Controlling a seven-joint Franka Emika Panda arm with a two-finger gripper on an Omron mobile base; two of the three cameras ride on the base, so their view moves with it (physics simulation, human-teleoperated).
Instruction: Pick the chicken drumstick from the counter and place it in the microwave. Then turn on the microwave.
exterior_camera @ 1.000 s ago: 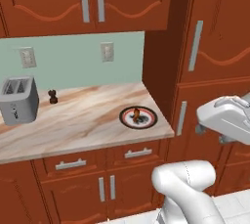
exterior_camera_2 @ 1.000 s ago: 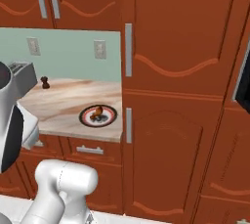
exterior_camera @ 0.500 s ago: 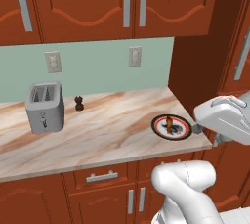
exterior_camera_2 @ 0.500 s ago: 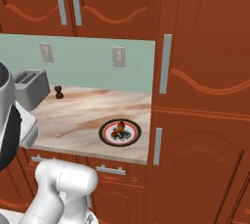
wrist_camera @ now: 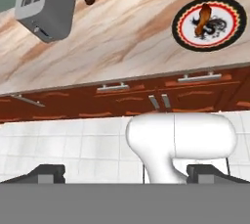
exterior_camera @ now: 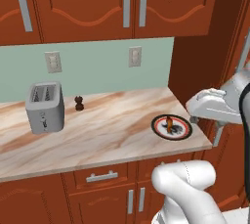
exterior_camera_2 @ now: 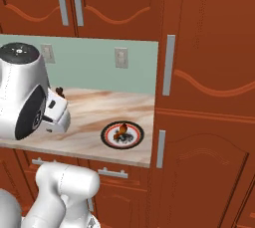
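Near the left edge of the light beige marbled counter [exterior_camera: 112,130] stands a silver two-slot toaster [exterior_camera: 45,106], with a small dark brown pepper-mill-shaped object [exterior_camera: 79,103] just beside it toward the back wall. Toward the counter's right end, close to the front edge, lies a round dark-rimmed plate with a red ring [exterior_camera: 171,126], and the small glossy brown-orange chicken drumstick [exterior_camera: 169,123] rests on it, roughly in the middle. The two-finger gripper [wrist_camera: 126,173] is high and well back from the counter, looking down over the front edge; its dark fingertips [wrist_camera: 46,172] stand far apart, spread wide and pinching nothing.

The likely trouble is in the descent: the drumstick is slim and glossy, so wide fingers coming down off-centre could nudge it across the plate or catch the plate rim and shove the plate toward the nearby front edge. The tall cabinet wall beside the counter's right end also leaves little room for the arm.

Against the oldest pictures, both base views have shifted as a whole, so the base has driven: the counter now sits nearer and the plate further right in the left base view.
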